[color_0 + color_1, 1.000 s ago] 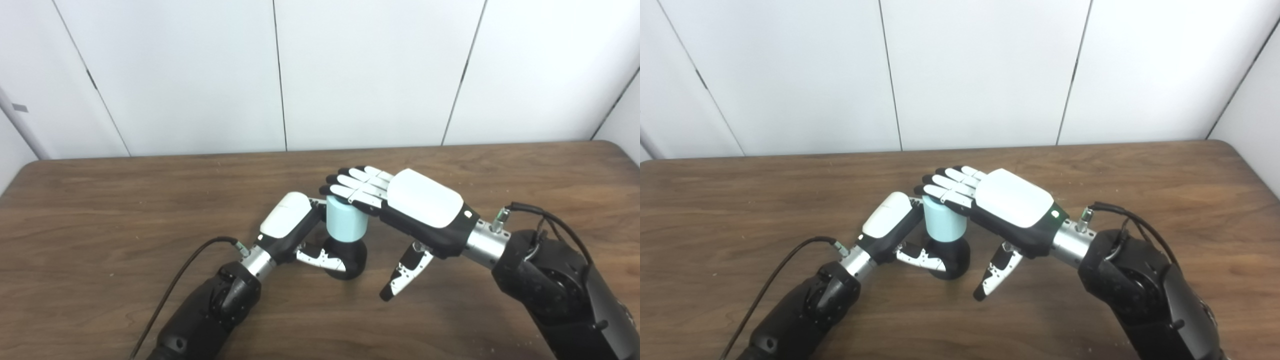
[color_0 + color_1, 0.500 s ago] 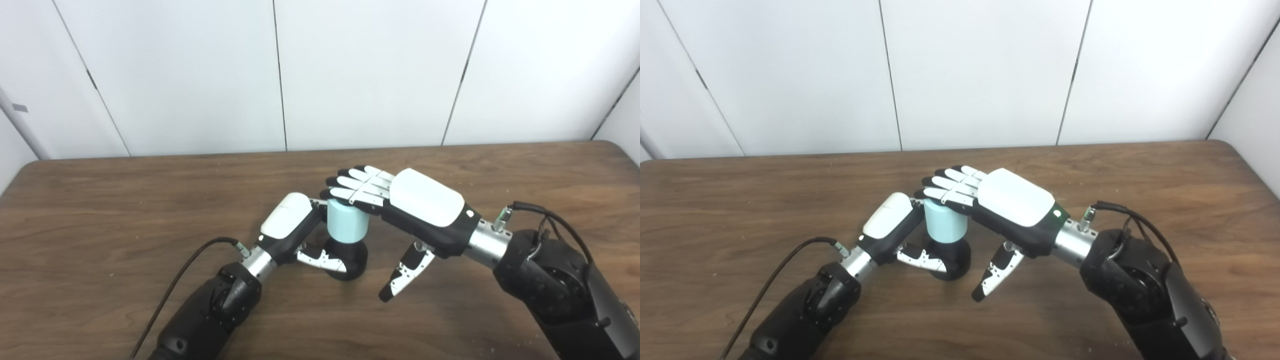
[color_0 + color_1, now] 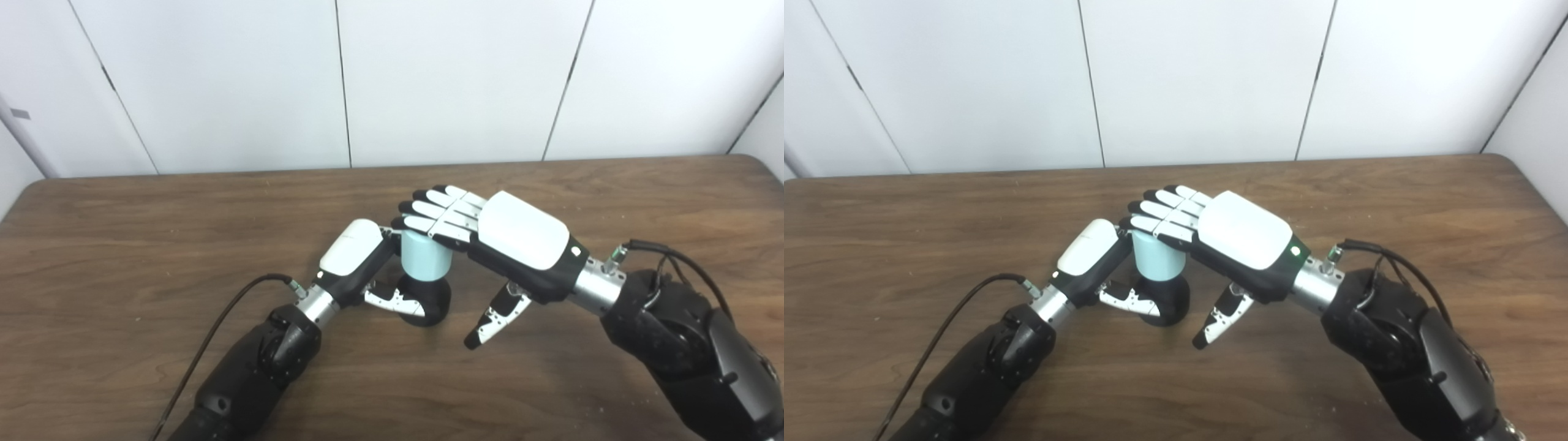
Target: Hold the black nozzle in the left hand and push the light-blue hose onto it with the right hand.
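Left robot hand (image 3: pixel 358 262) clamped round black nozzle (image 3: pixel 430 301), bracing it on bench (image 3: pixel 122 245). Right robot hand (image 3: pixel 490 229), fingers flat, spread, presses light-blue hose (image 3: pixel 425 263) down.

We look down on what appears to be a bare robotics test room: a dark brown wood-grain table with rounded corners (image 3: pixel 122 245) stands against plain white wall panels split by thin dark seams (image 3: pixel 453 79), with black cabled robot arms (image 3: pixel 1396 331) at work.
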Available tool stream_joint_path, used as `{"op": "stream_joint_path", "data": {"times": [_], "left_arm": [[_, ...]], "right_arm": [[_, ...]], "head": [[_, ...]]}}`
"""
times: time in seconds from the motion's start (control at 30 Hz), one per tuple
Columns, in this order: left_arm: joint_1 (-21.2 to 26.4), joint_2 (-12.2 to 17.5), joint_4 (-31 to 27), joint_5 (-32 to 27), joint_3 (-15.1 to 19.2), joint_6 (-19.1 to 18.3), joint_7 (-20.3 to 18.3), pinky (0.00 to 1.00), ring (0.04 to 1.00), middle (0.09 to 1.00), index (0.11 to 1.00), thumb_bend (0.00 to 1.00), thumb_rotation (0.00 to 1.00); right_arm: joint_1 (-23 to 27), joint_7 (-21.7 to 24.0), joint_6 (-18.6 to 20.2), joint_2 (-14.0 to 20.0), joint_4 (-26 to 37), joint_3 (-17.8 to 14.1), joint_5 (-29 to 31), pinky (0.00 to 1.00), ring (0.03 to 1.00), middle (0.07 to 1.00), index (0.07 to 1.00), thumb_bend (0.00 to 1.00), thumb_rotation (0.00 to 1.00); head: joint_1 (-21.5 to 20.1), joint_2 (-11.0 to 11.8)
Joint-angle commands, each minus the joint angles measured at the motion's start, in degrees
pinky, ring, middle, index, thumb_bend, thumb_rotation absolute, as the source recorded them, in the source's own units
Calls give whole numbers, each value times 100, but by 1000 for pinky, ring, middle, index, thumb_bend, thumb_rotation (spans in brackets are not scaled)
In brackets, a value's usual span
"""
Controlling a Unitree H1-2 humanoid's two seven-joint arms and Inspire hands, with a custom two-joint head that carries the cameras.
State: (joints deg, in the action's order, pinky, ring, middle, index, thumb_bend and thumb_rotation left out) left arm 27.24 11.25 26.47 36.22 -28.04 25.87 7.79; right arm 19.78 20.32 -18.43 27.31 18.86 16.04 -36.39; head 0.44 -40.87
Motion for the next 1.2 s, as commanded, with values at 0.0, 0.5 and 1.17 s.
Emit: {"op": "stream_joint_path", "data": {"times": [0.0, 0.5, 1.17], "left_arm": [[-1172, -76, 598, 112, -295, -182, -177, 507, 470, 422, 427, 657, 417], [-1182, -77, 572, 94, -286, -195, -190, 507, 473, 422, 421, 658, 418], [-1209, -37, 465, 96, -289, -264, -222, 511, 479, 423, 415, 658, 417]], "right_arm": [[-30, -81, -520, 205, -144, 74, -190, 963, 985, 949, 900, 821, 194], [-155, -74, -438, 233, -362, 233, -235, 975, 989, 952, 905, 802, 150], [-298, -57, -243, 211, -407, 246, -130, 978, 991, 953, 911, 815, 148]], "head": [[6, -13], [14, -28], [21, -58]]}}
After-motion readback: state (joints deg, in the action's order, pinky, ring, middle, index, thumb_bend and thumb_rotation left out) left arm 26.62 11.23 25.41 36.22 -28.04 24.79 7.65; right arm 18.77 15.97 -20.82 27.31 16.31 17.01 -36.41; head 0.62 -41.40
